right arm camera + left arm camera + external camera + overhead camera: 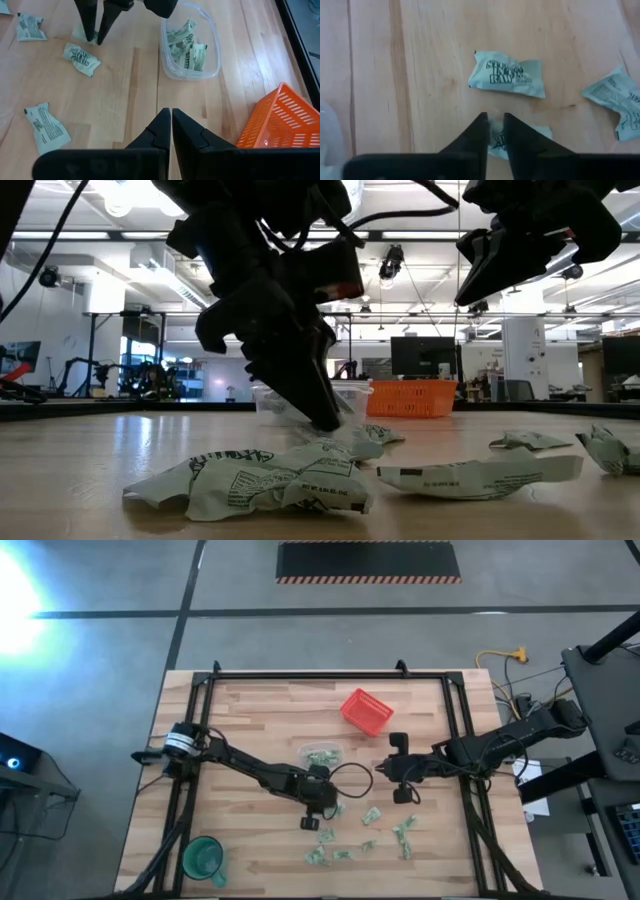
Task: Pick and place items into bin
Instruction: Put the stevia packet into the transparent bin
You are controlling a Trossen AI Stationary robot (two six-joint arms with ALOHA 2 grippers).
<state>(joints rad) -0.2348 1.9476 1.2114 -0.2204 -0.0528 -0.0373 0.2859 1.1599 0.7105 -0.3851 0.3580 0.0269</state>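
Observation:
Several pale green and white packets lie flat on the wooden table, among them one (507,75), another (82,59) and a cluster (372,815) near the front edge. The clear bin (216,47) stands on the table with several packets (187,47) inside. My left gripper (495,125) is down at the table just in front of the bin (322,754), shut on one packet. My right gripper (171,116) hangs shut above bare wood to the right of the bin, nearer the front than the red basket, and touches nothing. My left gripper pinches a packet between its two fingertips; the fingers cover most of it. One strip (496,140) shows in the narrow gap, and a corner (540,132) sticks out beside one finger. The fingers come from above, slanting down. The packet lies on the table.
A red mesh basket (367,711) stands toward the far edge, right of the bin. A green cup (203,858) sits at the near left corner. A black frame (330,674) runs around the table. Bare wood lies left of the bin.

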